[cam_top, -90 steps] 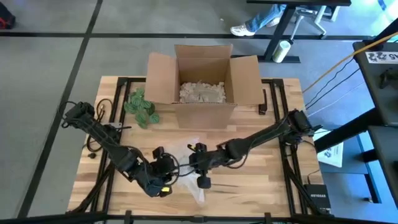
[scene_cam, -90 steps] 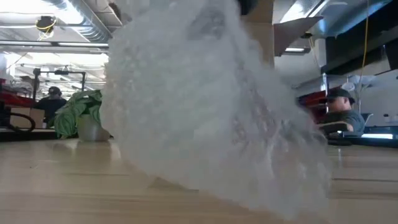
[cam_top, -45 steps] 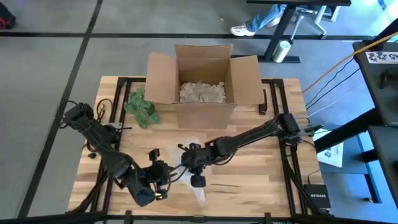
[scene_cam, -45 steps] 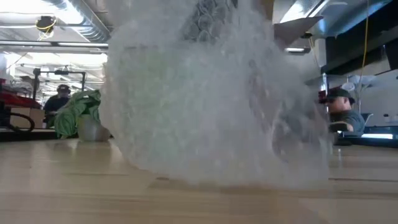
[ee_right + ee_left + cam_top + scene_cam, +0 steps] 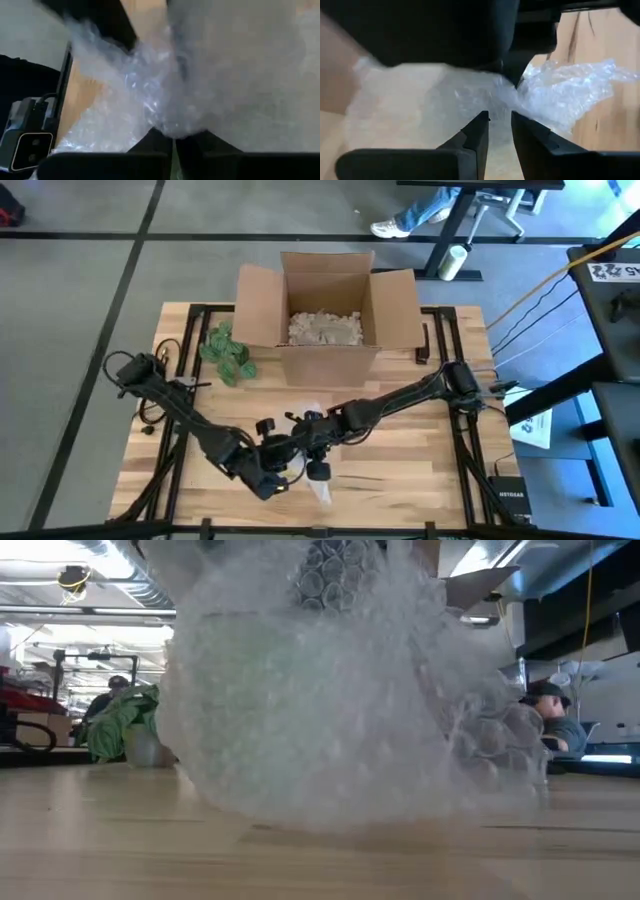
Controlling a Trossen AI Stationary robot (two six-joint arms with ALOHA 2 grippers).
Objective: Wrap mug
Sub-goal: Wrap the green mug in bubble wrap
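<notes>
The left gripper [image 5: 500, 125] stood nearly closed at the bubble wrap [image 5: 330, 690]. The right gripper [image 5: 175, 142] pinched the wrap. The sheet was probably soft and slippery; grip gathered folds, not the hidden, fragile mug.

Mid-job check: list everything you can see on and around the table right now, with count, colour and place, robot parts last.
bubble wrap: one sheet, clear, bunched at the table's front centre between both grippers; whatever it covers is not visible
cardboard box: one, brown, open, back centre
packing fill: pale, inside the box
plant: one, green, left of the box
table: one, light wood
people: two in the low view's background, one far left, one far right
left gripper: dark, nearly shut, at the wrap
right gripper: dark, shut on the wrap
</notes>
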